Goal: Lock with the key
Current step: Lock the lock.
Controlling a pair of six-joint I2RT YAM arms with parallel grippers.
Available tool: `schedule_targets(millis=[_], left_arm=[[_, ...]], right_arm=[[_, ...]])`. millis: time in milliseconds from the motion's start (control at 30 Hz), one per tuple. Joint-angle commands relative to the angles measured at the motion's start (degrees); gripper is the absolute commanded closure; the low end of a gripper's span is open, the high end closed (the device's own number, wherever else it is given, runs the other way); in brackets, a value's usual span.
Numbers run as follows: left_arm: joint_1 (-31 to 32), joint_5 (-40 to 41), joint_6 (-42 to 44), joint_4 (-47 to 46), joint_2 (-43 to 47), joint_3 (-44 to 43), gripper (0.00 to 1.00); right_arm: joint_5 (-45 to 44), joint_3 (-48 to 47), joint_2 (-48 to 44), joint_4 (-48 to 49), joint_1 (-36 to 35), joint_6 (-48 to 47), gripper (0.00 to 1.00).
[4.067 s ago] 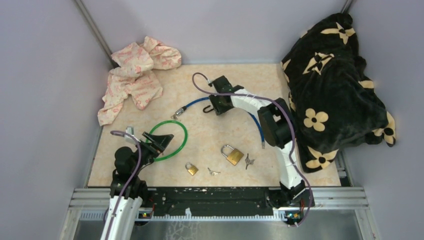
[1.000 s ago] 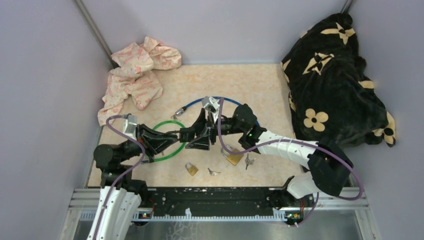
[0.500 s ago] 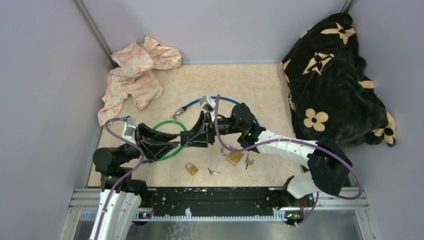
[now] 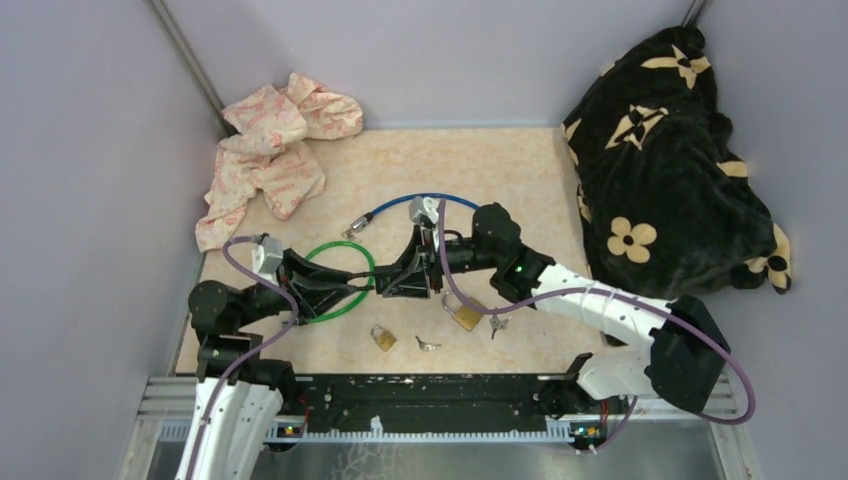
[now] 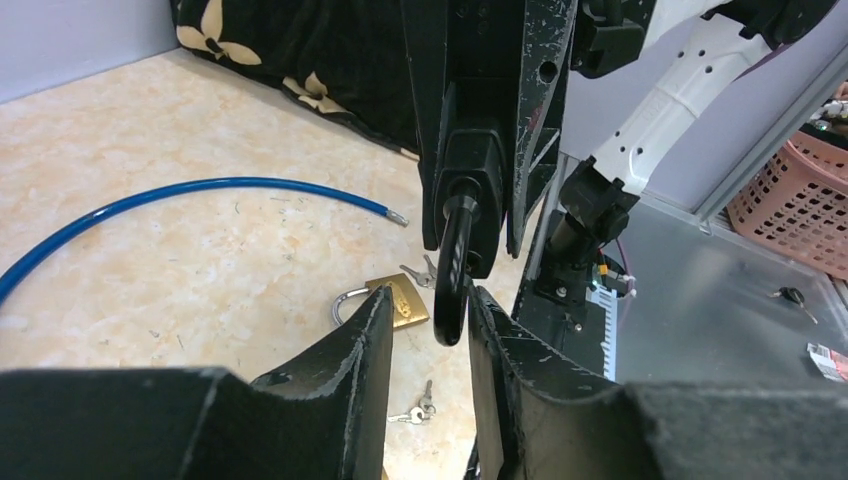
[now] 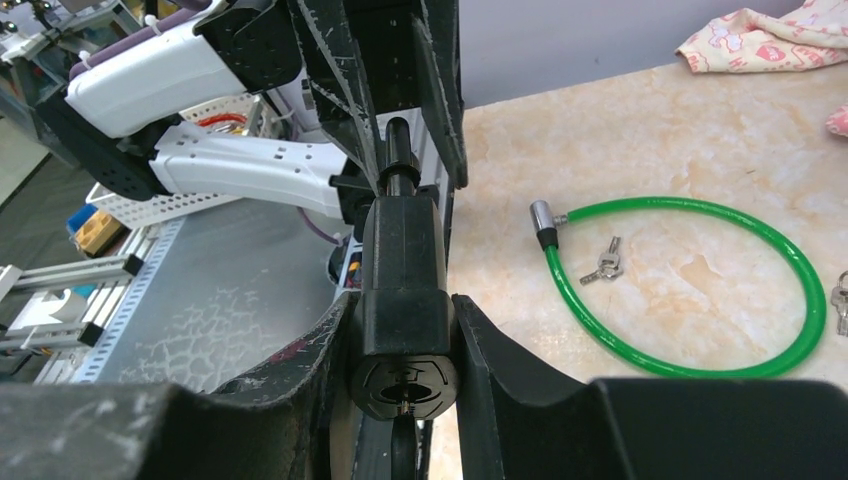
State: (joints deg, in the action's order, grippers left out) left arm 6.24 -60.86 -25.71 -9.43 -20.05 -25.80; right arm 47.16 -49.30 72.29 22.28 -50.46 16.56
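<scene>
- The black lock (image 6: 402,290) is held above the surface (image 4: 470,170), near its middle, between the two arms.
- The right tool (image 6: 402,322) is clamped on the lock's body, with one finger pressed to each side; the keyhole end is turned toward the right wrist camera.
- The lock's black loop (image 5: 452,275) reaches into the left tool (image 5: 428,300). The fingers there are seen to stand apart, with a gap left on one side of the loop, so no grip is shown.
- A green cable (image 4: 335,247) is laid in a ring on the surface under the left arm, and a small bunch of keys (image 6: 603,262) is seen inside it.
- A blue cable (image 4: 385,208) is curved behind the right tool.
- Two brass padlocks, one larger (image 4: 466,315) and one smaller (image 4: 383,338), are laid near the front edge.
- A pink cloth (image 4: 270,150) is bunched in the far left corner, and a dark flowered blanket (image 4: 670,170) is piled at the right.
</scene>
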Motion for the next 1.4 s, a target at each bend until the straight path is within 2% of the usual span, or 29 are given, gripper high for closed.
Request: schedule_targets(millis=[0,133,233,433,600,867,1067,1167,1367], left_arm=[[0.1,-2.4,-0.6,-4.2,-0.6,-0.9,0.65],[0.2,-3.9,-4.0,-7.6,-0.9,0.5,0.67],[0.3,-5.0,-5.6,-8.9,-1.0,1.9,0.76],[1.7,-5.1,-7.2,-10.7,-1.2,2.7,0.77],[2.0,-4.5,-8.7,-13.2,-1.3,2.5,0.99],[4.6,-1.7,-12.9,-19.6,-2.2,5.2,1.0],[8.2,-1.3,-13.4,-19.8,-3.7,6.1,1.0],[9.3,1.3,-13.0,-19.5,-4.2,7.9,1.0],[10.6,5.1,-13.1,-23.3,-5.5,9.6,1.0]], right_arm=[[-0.1,-5.2,-2.1,3.8,0.3,-1.6,1.0],[-0.6,-5.7,-1.9,3.7,0.2,-1.7,1.0],[-0.7,-6.0,-1.5,3.8,0.0,-1.7,1.0],[-0.8,-7.1,-0.3,3.9,-1.3,-2.2,1.0],[-0.9,-7.8,0.6,2.8,-1.9,-3.1,1.0],[-2.1,-10.1,5.4,3.7,-4.8,-4.4,1.0],[-1.5,-12.4,10.2,8.6,-6.0,-1.9,1.0],[-1.3,-13.4,12.1,12.7,-6.8,0.6,1.0],[-1.9,-14.6,16.4,13.5,-8.0,1.5,1.0]])
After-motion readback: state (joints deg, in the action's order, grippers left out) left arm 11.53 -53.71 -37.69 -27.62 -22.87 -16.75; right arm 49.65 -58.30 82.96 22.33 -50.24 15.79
